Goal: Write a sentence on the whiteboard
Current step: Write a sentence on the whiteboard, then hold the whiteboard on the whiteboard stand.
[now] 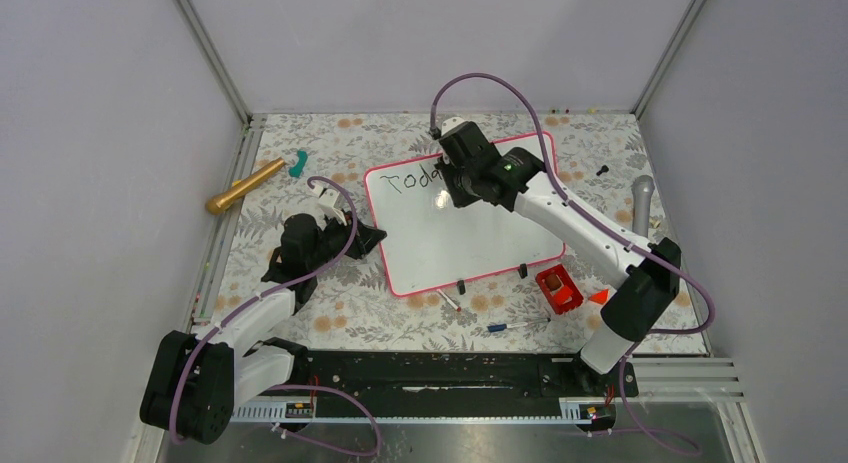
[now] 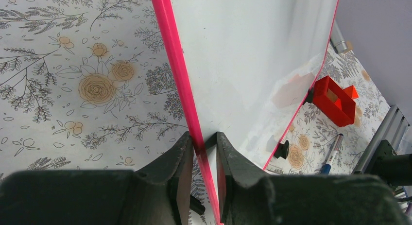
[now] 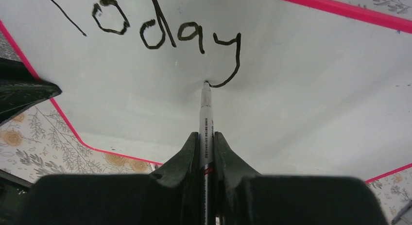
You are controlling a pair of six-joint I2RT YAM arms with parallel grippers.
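The black handwritten sentence [image 3: 160, 33] reads just "Today" in looping marker strokes, up at the far-left part of the glossy white whiteboard with a thin pink-red rounded frame [image 1: 470, 243]. The board is tilted up off the floral-print tablecloth [image 1: 330, 133], a little right of centre. The slim white-barrelled marker [image 3: 206, 113] has its black tip touching the board right at the tail of the "y" (there's tiny print on the barrel, too small to read). The right gripper [image 3: 206, 135] is clamped narrow on that marker, a finger pressed to either side of the barrel. Over on the board's left edge, the left gripper [image 2: 204, 137] is pinched onto the pink frame, one finger each side. Just beside the board's near-right corner sits a small red open plastic box [image 1: 558, 288]; something tan shows inside, can't tell what. A thin pen with a blue end [image 1: 515, 325] lies near it on the cloth
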